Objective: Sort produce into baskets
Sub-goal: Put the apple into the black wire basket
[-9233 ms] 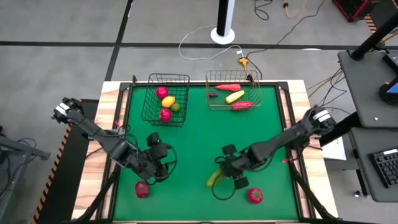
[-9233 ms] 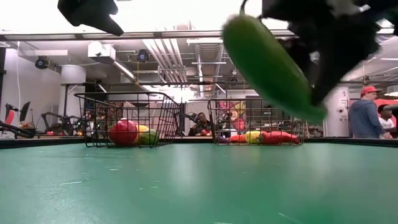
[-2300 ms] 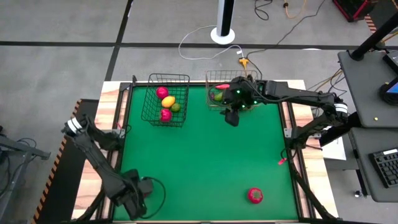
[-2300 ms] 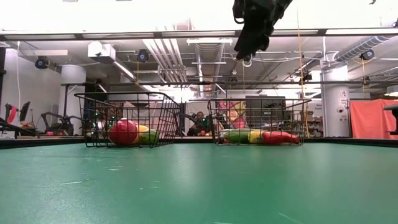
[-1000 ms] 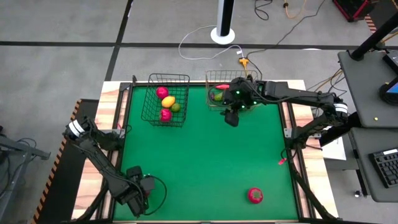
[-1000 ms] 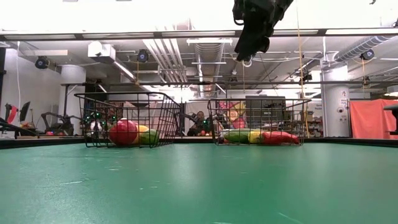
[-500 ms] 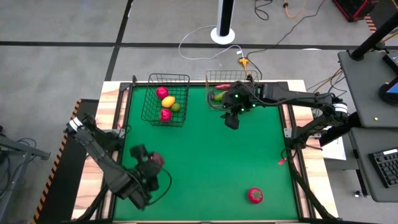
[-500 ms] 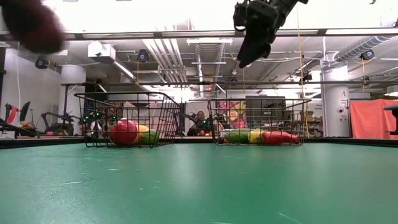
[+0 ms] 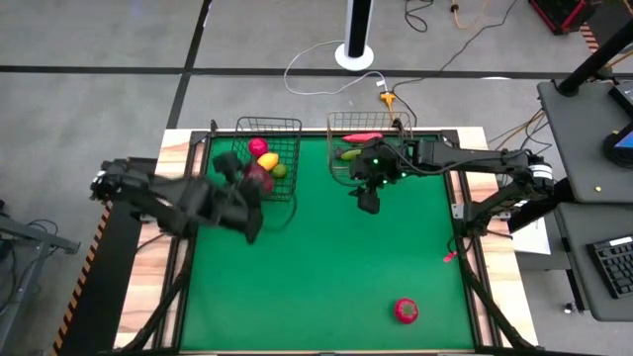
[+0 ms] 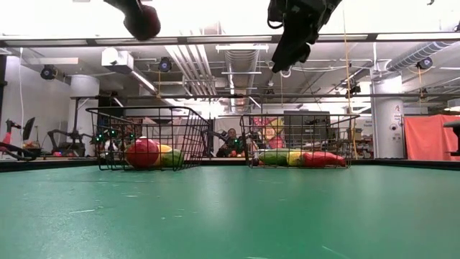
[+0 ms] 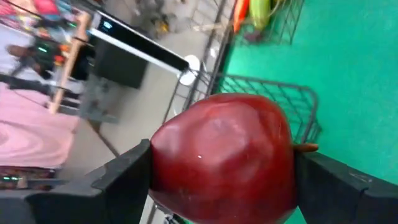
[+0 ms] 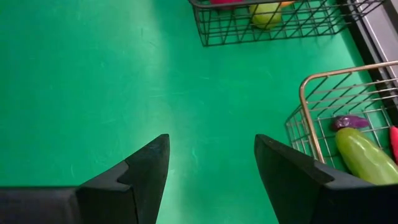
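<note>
My left gripper (image 9: 245,188) is shut on a dark red apple (image 9: 258,178) and holds it high over the near side of the black basket (image 9: 289,129). That basket holds red, yellow and green round fruit (image 9: 265,158). The lighter basket (image 9: 341,170) holds a red pepper, a yellow piece, a green cucumber (image 12: 364,155) and a purple piece. My right gripper (image 9: 368,203) hangs open above the mat by that basket's near left corner. A red fruit with a green top (image 9: 406,311) lies on the mat near the front edge. My left gripper pinches the apple between its two fingers (image 11: 118,180), one on each opposite side (image 11: 163,168) of its round body. The fingers slant downward toward the far edge. The apple is lifted clear, well above the mat, its stem (image 11: 306,147) pointing sideways.
The green mat (image 9: 326,267) lies bare between the baskets and the red fruit. Wooden table borders run along the left (image 9: 148,287) and right sides. The two baskets stand side by side at the far edge with a gap between them.
My left gripper has risen from the table's near left corner and swung toward the far edge, turning as it went. The apple went with it, lifted clear of the mat and carried to the black basket. My right gripper has moved toward the far edge.
</note>
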